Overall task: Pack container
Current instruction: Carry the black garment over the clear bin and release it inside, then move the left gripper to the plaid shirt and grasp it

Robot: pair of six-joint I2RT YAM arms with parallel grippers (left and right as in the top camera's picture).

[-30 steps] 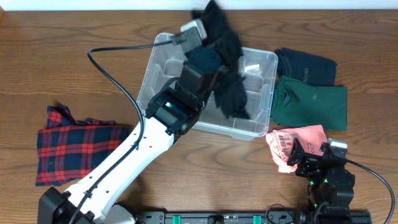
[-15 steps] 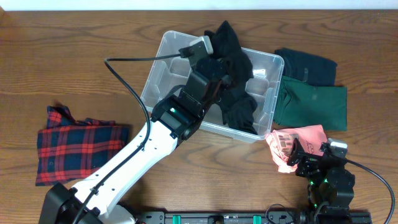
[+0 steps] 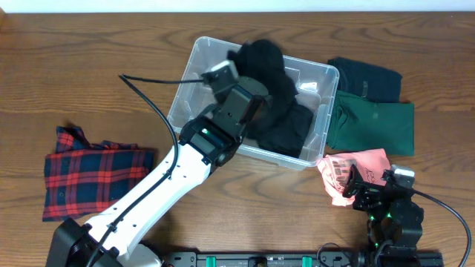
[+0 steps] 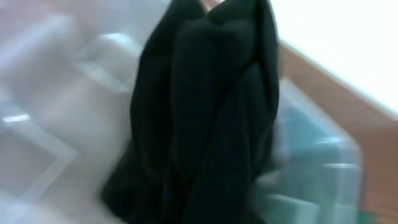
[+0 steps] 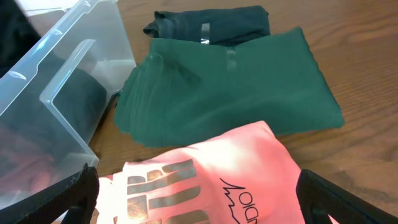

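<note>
Clear plastic container (image 3: 189, 93) sits directly beneath the left pincer (image 3: 249, 81).

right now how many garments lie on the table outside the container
4: red plaid shirt left of the container; dark folded garment, green one and pink shirt to its right. The left arm may hide more.

The container (image 3: 187, 81) was clear plastic, with a black garment (image 3: 276, 104) in it. On the brown wood-grain counter (image 3: 74, 67), a red-and-navy plaid shirt (image 3: 93, 172) lay toward the left edge. Toward the right edge lay a dark green garment (image 3: 375, 126), a darker blue-green garment (image 3: 364, 76) and a pink shirt (image 3: 356, 165) with silvery print.
</note>
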